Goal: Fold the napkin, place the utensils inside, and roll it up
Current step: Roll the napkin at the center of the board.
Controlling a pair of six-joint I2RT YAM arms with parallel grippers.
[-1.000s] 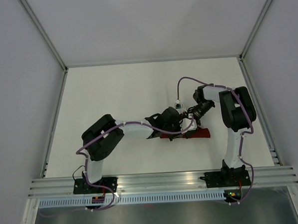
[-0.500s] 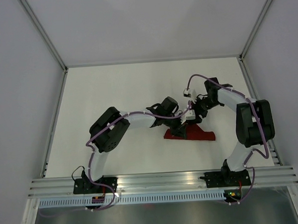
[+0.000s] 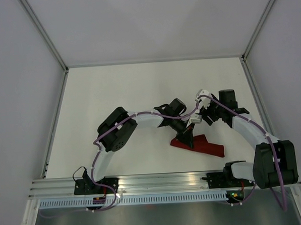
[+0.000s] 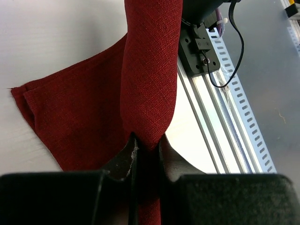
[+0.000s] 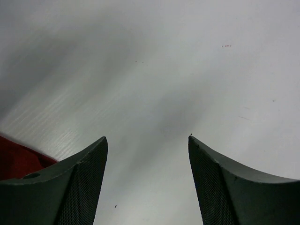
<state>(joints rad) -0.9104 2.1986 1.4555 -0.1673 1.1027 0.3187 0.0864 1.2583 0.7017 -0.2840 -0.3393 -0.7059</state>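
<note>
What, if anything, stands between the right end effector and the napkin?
Nothing visible does. The open right end effector hangs over bare table, the napkin at its view's corner. The left end effector grips the napkin.

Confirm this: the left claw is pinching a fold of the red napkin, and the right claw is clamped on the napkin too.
Not quite. The right claw is open and holds nothing, as the right wrist view shows. The left claw is indeed pinching a fold of the red napkin.
</note>
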